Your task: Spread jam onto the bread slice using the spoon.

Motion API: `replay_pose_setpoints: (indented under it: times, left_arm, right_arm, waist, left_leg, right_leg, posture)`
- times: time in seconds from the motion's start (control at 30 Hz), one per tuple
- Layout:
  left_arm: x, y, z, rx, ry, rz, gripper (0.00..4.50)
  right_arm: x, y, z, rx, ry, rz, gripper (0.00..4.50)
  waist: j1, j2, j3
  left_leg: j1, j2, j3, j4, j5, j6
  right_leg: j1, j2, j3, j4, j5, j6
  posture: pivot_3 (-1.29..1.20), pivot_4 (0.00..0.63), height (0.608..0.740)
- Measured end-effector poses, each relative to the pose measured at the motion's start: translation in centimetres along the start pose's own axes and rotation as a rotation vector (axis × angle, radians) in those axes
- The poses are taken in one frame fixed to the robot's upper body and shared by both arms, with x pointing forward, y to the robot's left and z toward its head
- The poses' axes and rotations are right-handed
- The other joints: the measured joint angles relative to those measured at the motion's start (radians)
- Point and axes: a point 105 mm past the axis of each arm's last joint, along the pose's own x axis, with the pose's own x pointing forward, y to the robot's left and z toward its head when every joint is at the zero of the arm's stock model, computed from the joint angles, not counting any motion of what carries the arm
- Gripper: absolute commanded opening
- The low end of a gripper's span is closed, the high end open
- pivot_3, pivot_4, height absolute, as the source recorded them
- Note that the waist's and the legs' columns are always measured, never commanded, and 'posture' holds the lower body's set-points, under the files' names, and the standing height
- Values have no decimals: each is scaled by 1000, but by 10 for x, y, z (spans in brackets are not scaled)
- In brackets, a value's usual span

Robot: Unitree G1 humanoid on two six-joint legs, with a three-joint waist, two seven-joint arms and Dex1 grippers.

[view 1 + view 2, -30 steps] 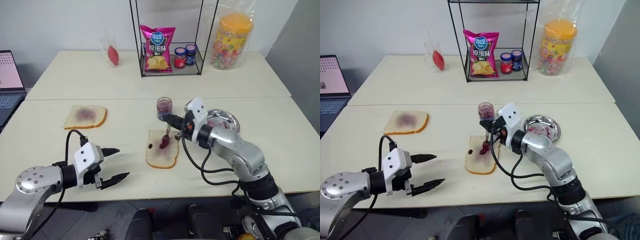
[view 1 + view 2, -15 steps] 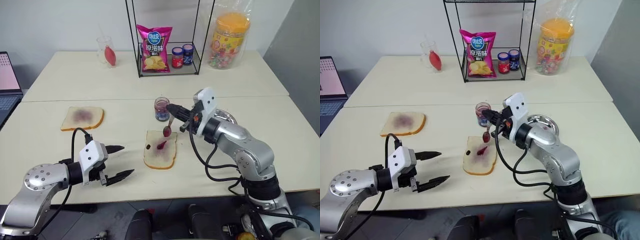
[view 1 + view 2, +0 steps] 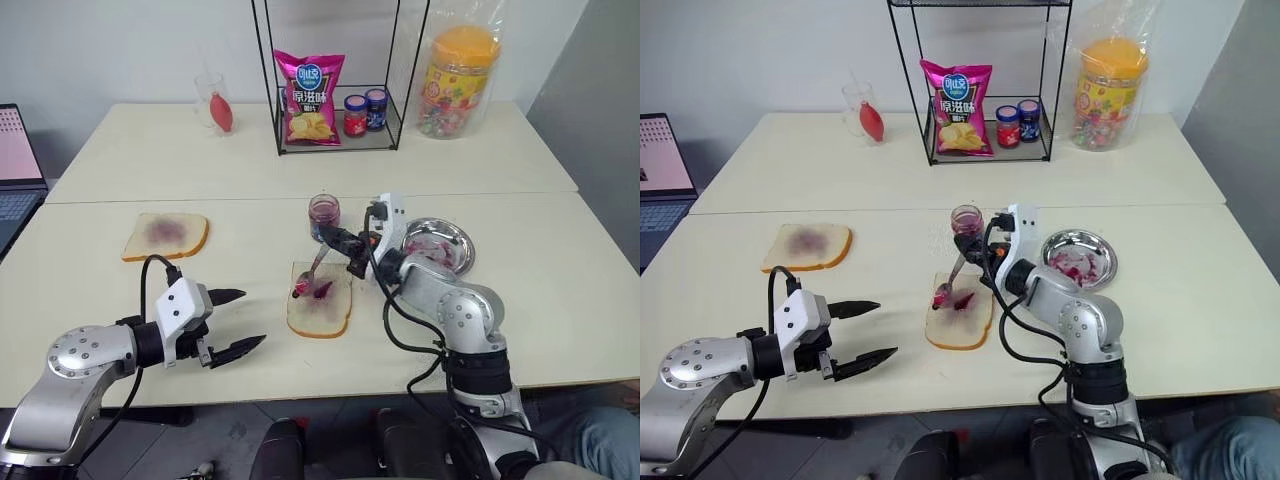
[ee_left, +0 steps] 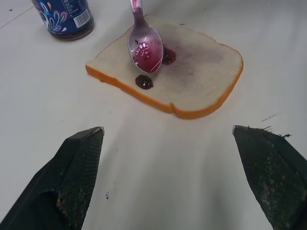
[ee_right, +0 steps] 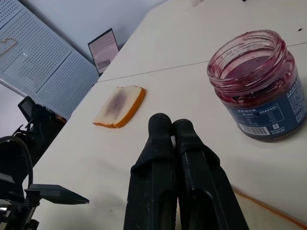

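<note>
Left eye view | spoon (image 3: 312, 272) is clamped in right gripper (image 3: 345, 250), bowl on bread slice (image 3: 320, 312) beside jam (image 4: 144, 82) | left gripper (image 3: 232, 323) is held wide, empty | risk: bread could be dragged or torn if pressed hard, being unheld

Jam-smeared spoon (image 4: 143, 44) over bread slice (image 4: 192, 81)

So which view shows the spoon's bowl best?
The left wrist view: the spoon is close up, its jam-smeared bowl over the bread slice. Both eye views show it small, held slanting by the right gripper. In the right wrist view I can't make it out.
</note>
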Motion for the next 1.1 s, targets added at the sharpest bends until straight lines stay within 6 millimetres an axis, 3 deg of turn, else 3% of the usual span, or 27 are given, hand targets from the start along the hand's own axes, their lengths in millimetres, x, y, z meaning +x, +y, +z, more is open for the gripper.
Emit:
replay_pose_setpoints:
  times: [0.43,1.1]
  left_arm:
    - [1,4,0,25,-2,11,4500]
    - [12,2,10,47,-22,-18,4500]
  right_arm:
    - [10,-5,-13,26,34,-22,27]
    - [-31,-47,4,14,65,-111,27]
  waist:
    - [0,0,0]
    - [7,0,0]
  left_leg:
    - [0,0,0,0,0,0]
    - [0,-1,0,0,0,0]
  right_leg:
    - [0,0,0,0,0,0]
    - [1,0,0,0,0,0]
  posture:
    - [0,150,740]
    - [0,150,740]
